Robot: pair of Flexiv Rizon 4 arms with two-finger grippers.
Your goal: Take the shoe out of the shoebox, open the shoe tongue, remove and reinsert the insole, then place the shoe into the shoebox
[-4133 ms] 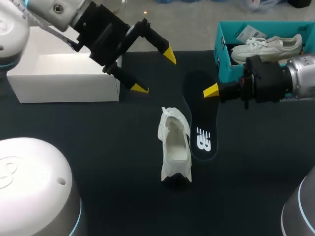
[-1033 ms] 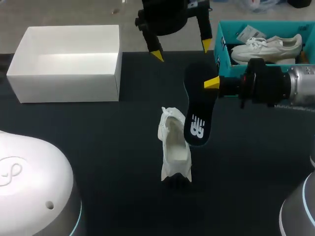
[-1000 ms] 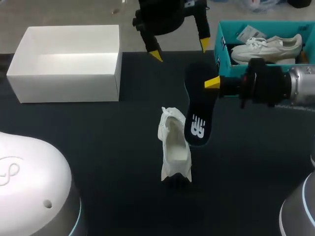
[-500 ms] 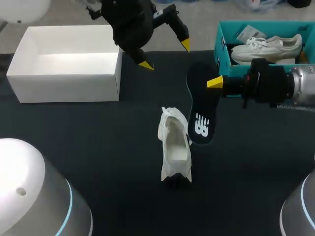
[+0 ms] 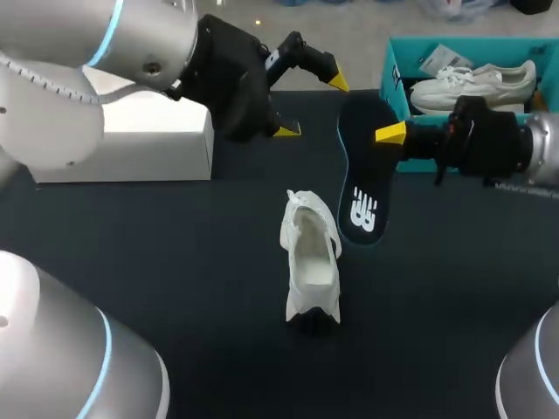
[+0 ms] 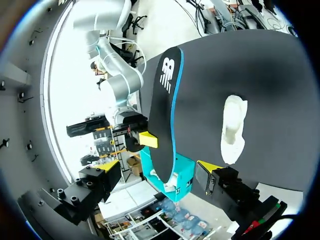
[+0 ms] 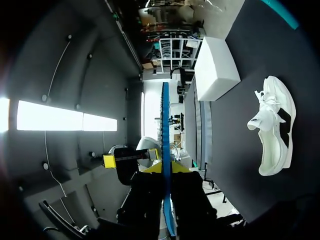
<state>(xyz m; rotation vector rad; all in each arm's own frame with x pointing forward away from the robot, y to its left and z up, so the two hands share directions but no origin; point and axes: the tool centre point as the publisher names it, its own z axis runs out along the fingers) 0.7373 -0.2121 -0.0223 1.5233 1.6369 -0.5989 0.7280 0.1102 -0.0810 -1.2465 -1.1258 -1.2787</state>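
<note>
black insole (image 5: 360,175), blue-edged: held off the table, just beside the white shoe (image 5: 310,262) on its right, printed end nearest the shoe. right gripper (image 7: 166,167): fingers clamped on both faces of the insole's end farthest from the shoe. shoe: stood on its sole on the black table (image 5: 175,262), tongue open. left gripper (image 5: 312,106): spread wide, empty, beyond the shoe. white box (image 5: 157,144): beyond the shoe, leftward. teal shoebox (image 5: 390,92): beyond the shoe, rightward.

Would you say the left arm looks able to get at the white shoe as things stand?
Probably yes: the left end effector is open with nothing between it and the shoe; the insole, clamped in the right end effector, hangs beside the shoe.
</note>
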